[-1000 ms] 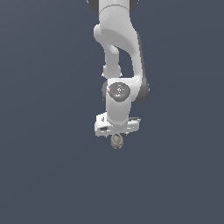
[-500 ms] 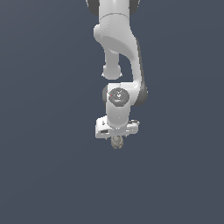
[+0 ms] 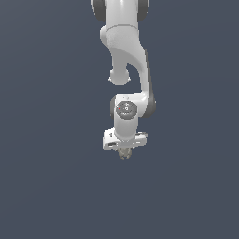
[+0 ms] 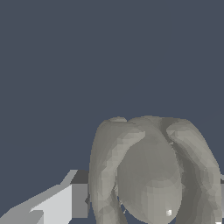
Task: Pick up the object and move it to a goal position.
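Since the earlier frames the arm [image 3: 125,56] has come down a little, carrying the gripper [image 3: 124,150] down with it; the wrist has turned slightly too. The gripper is clamped on the object, which sits between the fingers directly under the white wrist block, touching both. The object is a small roundish grey-beige lump [image 4: 148,170], matte, with broad ridged lobes curling round a smooth bulging centre, like a curled shell. One finger [image 4: 65,199] is a pale grey blocky wedge pressed against the lump's side. The arm is smooth glossy white with rounded joints. The backdrop is flat dark blue-grey.
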Available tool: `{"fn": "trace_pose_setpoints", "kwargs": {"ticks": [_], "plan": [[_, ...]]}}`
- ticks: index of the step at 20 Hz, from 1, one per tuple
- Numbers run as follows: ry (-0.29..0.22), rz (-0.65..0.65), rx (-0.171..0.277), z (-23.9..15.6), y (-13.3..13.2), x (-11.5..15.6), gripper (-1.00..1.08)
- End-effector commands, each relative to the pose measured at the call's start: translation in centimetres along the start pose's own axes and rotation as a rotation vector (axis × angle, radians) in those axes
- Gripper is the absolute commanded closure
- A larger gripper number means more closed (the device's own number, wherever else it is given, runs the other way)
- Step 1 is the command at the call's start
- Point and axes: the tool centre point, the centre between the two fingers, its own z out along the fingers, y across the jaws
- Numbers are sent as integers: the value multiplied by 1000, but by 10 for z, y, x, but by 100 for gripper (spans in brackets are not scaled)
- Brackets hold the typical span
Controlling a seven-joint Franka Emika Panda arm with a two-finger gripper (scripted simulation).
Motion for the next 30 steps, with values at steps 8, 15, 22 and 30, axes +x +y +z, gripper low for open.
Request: {"fn": "trace_pose_setpoints", "kwargs": {"ticks": [8,15,22,30], "plan": [[0,1,0,0,1,0,108],[0,1,0,-11,-1,0,108],[0,1,-1,-54,-9,2,108],[0,1,-1,-139,-23,4,108]]}}
